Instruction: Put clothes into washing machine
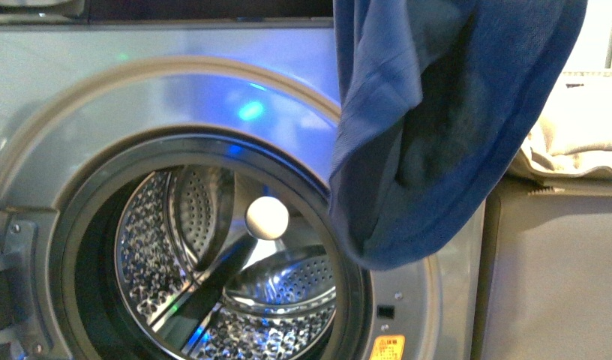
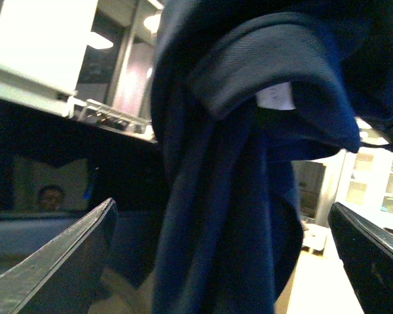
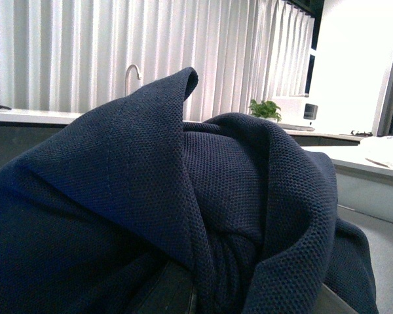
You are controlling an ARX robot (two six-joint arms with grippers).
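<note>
A dark navy garment (image 1: pixel 438 127) hangs in the air at the upper right of the front view. Its lowest fold lies in front of the right edge of the washing machine (image 1: pixel 100 67) opening, not yet inside. The steel drum (image 1: pixel 213 300) stands open, with no clothing visible in it.

In the left wrist view the left claw (image 2: pixel 221 205) is spread wide. The cloth dangles between its fingers (image 2: pixel 59 261), unclamped. In the right wrist view the cloth is heaped over the right claw (image 3: pixel 173 296), so I cannot tell whether that claw is closed.

The garment sits to the right of the opening. If let go here, it would likely drop outside, down the machine's front or toward the grey cabinet (image 1: pixel 558 277). Its floppy folds could also catch on the door ring (image 1: pixel 352 247) or trail out over it. The cloth covers much of the right wrist camera's view, which makes aiming harder.
</note>
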